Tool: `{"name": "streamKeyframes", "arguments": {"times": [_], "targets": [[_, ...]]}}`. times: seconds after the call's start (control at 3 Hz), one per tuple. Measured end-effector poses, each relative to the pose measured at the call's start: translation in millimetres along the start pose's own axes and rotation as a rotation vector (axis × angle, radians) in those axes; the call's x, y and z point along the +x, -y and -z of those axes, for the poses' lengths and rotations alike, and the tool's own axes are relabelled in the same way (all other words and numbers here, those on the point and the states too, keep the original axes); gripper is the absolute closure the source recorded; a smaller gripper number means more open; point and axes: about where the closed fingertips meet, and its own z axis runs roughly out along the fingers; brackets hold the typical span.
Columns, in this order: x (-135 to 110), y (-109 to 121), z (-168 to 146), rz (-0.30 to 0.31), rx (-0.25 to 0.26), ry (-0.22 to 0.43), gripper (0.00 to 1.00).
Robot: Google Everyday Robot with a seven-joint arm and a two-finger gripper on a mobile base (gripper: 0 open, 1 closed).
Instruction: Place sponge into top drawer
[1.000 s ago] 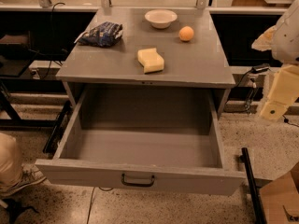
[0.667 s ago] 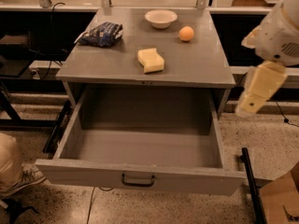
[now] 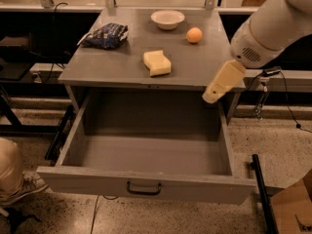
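Speckled terrazzo floor runs under a grey cabinet point(image 3: 112, 65) with a flat top, backed by a dark shelf bay. At the far left, at 8 o'clock from the cabinet, a tan trouser leg point(image 3: 7, 172) and a worn shoe point(image 3: 27, 185) rest on the floor.

Taking the sponge as the dial's centre, a dark blue crinkled bag point(image 3: 105, 35) lies at 10 o'clock, well apart from it, near the top's left edge. The sponge point(image 3: 157, 63) sits a little forward of the middle of the top. It is a pale yellow, thick foam block, lying flat, with a wavy edge on its left side, and it touches nothing else. A white bowl point(image 3: 167, 19) stands upright at 12 o'clock near the back edge, and a small orange ball point(image 3: 194, 35) rests at 2 o'clock, just beside the bowl but apart from it.

Below the top, the top drawer point(image 3: 87, 179) is pulled far out at 6 o'clock from the sponge, its grey box open upward and a dark bail handle point(image 3: 144, 188) at the centre of its front.

At 4 o'clock the gripper point(image 3: 213, 94) hangs tilted, tip pointing down and left, over the top's front right corner and the drawer's back right corner. It holds nothing, and whether it is open or closed cannot be told. Bare grey top lies between it and the sponge. Its white arm point(image 3: 273, 26) rises toward 2 o'clock. A black cable point(image 3: 290, 112) trails on the floor at the right.
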Motion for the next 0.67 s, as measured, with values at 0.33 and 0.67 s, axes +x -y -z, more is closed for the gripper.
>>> {"name": "streamKeyframes", "arguments": {"times": [0.33, 0.67], "targets": [[-7.3, 6.0, 0.5, -0.045, 0.024, 0.028, 0.0], [-12.9, 8.6, -1.8, -0.058, 0.026, 0.042, 0.0]]}}
